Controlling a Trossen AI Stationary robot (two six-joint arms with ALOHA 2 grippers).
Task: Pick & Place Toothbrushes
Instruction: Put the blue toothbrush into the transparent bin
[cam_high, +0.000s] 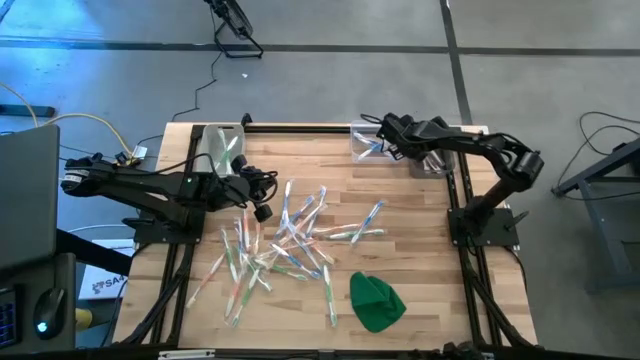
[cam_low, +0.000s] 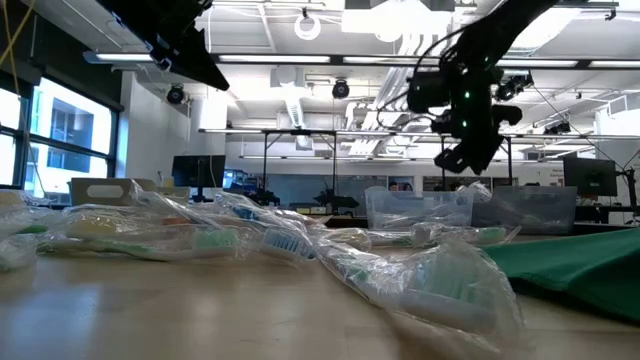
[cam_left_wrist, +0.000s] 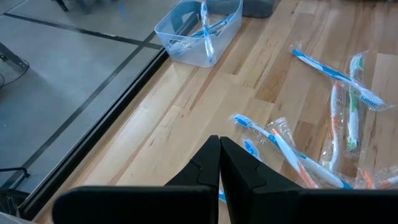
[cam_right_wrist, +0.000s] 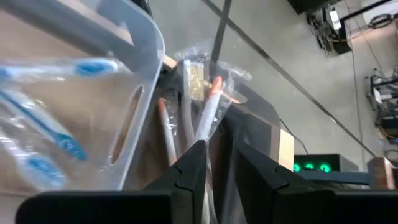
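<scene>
1. Right end effector (cam_high: 383, 137) hangs over the far edge of the tabletop (cam_high: 420, 290), above a grey bin (cam_high: 366, 143) that holds orange toothbrushes. In its wrist view its fingers (cam_right_wrist: 193, 163) stand slightly apart around a wrapped orange toothbrush (cam_right_wrist: 208, 112) beside the bin wall. Whether they grip it or are letting it go, I cannot tell. The pose suggests sorting by colour into neighbouring bins.
2. Left end effector (cam_high: 262, 212) waits high over the far-left of the pile, fingers (cam_left_wrist: 208, 165) pressed together and holding nothing.
3. A green cloth (cam_high: 376, 301) lies on the near side, apart from the work.
4. Loose toothbrushes (cam_high: 290, 240) in clear wrappers are scattered across the middle of the tabletop, within either arm's reach; many remain, so the task looks far from finished.
</scene>
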